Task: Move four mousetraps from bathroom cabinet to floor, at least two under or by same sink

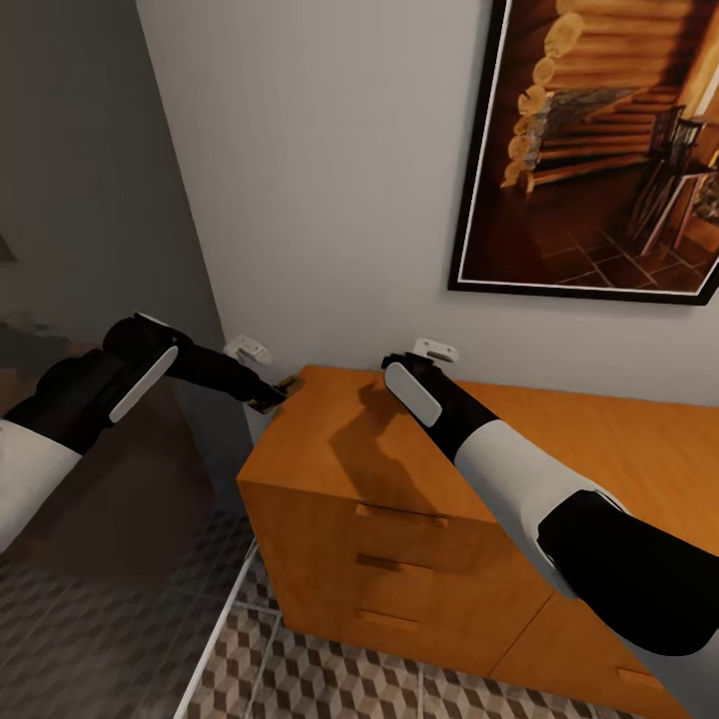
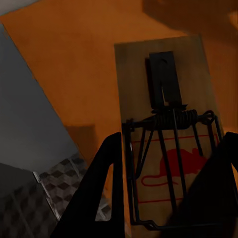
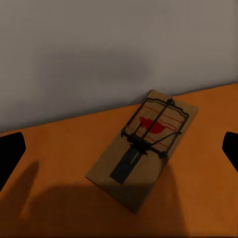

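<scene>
Reaching over the cabinet, I closed my left jaws around one mousetrap at its corner, while my right jaws hung wide open above another mousetrap.

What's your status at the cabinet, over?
Left hand closed around one mousetrap at the cabinet top's corner. Right hand open, another mousetrap ahead. Nothing blocking.

Left arm reached forward and to the right, its gripper low at the end, fingers closed on a mousetrap between them. Right arm stretched forward and to the left, wrist tilted down. Right gripper had jaws wide apart, fingertips at both frame edges, gripping nothing.
</scene>
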You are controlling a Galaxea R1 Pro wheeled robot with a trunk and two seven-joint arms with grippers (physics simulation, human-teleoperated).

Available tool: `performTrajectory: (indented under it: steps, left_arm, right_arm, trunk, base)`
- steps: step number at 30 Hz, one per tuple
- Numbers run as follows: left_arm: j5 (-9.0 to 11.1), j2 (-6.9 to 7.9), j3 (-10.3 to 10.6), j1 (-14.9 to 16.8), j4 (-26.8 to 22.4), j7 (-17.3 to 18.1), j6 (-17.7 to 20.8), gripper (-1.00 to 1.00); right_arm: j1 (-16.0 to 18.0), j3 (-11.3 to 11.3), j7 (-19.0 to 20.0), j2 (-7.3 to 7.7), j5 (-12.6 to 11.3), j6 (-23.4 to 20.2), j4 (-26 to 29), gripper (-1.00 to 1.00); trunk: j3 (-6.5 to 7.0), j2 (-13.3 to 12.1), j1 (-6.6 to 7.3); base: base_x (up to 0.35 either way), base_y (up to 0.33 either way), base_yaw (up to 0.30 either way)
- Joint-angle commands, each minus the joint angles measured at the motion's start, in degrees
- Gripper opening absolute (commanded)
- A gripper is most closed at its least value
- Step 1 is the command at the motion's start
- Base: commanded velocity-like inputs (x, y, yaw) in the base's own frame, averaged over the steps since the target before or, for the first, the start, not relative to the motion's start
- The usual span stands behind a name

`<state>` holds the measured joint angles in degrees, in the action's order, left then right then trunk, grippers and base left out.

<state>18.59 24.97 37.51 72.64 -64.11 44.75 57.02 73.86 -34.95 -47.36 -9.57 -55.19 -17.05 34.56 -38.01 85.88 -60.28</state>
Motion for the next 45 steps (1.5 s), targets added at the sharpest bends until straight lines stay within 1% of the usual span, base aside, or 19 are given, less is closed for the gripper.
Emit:
performTrajectory:
  steps: [1, 4, 11, 20, 28, 39, 41, 45]
  left_arm:
    - [-0.13, -0.28, 0.11, 0.01, 0.01, 0.03, 0.06, -1.0]
    - [-0.13, -0.34, 0.04, -0.03, -0.02, 0.01, 0.04, -1.0]
    - [-0.13, -0.32, 0.02, -0.04, -0.05, 0.02, 0.04, -1.0]
    - [-0.13, -0.28, -0.28, -0.04, -0.07, 0.03, 0.05, -1.0]
    - [-0.13, -0.34, -0.42, -0.04, -0.03, 0.05, 0.02, -1.0]
    - [-0.09, -0.36, -0.42, -0.04, -0.02, -0.01, 0.02, -1.0]
    - [-0.06, -0.36, -0.45, -0.04, -0.04, 0.01, 0.02, -1.0]
    - [-0.06, -0.36, -0.44, -0.04, -0.05, 0.02, 0.02, -1.0]
  right_arm:
    - [0.07, -0.23, -0.44, 0.06, -0.24, -0.68, 0.13, 1.0]
    - [0.06, -0.21, -0.53, 0.13, -0.27, -1.6, 0.15, 1.0]
    - [0.06, -0.21, -0.54, 0.12, -0.32, -1.67, 0.18, 1.0]
    - [0.04, -0.15, -0.75, -0.38, -0.5, -1.3, 0.05, 1.0]
    - [0.03, -0.12, -2.4, -0.42, -0.53, -1.07, -0.13, 1.0]
    - [-0.03, -0.12, -2.62, -0.42, -0.54, -1.06, -0.01, 1.0]
    - [-0.03, -0.11, -2.63, -0.42, -1.04, -1.06, -0.01, 1.0]
    - [-0.03, -0.12, -2.69, -0.4, -4.68, -1.03, -0.02, 1.0]
  trunk:
    - [-0.06, 0.04, 0.0]
    - [-0.06, 0.04, 0.0]
    - [-0.06, 0.04, 0.0]
    - [-0.06, 0.04, 0.0]
    - [-0.06, 0.04, 0.0]
    - [-0.06, 0.04, 0.0]
    - [-0.06, 0.04, 0.0]
    - [-0.06, 0.04, 0.0]
  base:
    - [0.0, 0.0, 0.0]
    - [0.0, 0.0, 0.0]
    - [0.0, 0.0, 0.0]
    - [0.0, 0.0, 0.0]
    - [0.001, 0.0, 0.0]
    - [0.155, 0.0, 0.0]
    - [0.027, 0.0, 0.0]
    - [0.01, 0.0, 0.0]
